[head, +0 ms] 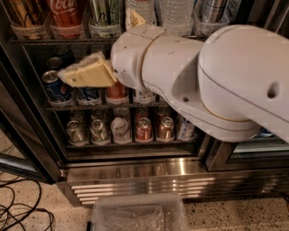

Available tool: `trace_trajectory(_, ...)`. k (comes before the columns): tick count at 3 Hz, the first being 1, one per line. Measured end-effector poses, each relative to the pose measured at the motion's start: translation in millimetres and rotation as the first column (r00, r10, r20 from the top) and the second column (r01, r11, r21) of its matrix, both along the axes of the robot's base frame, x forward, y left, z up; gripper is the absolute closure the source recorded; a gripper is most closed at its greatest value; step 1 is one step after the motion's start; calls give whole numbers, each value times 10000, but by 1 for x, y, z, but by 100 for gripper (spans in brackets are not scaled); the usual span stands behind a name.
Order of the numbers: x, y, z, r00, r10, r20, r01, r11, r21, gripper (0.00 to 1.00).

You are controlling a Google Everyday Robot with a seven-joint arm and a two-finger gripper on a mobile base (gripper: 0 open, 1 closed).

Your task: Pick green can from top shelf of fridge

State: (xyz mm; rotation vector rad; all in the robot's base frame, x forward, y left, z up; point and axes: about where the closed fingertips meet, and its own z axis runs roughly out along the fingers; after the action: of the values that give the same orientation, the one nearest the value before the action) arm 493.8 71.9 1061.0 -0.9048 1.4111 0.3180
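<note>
Green aluminium drink can with pale patches (104, 13) stands ungrasped in clear holder on dark wire top shelf (40, 41) of stainless-steel glass-door fridge (135, 173), just right of red Coca-Cola can (67, 13). Cream two-finger pincer (100, 47) hangs just below and in front of can, fingers spread wide, empty, touching nothing visible. Left, by appearances: rise, reach, clamp, withdraw.
</note>
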Motion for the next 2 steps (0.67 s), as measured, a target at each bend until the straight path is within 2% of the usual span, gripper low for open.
trace_trajectory(1, 38, -46, 16, 9886, -1466, 339, 1412, 9816, 1282, 0)
trace_trajectory(2, 62, -119, -15, 9463, -3231, 129, 3165, 9336, 1679, 0)
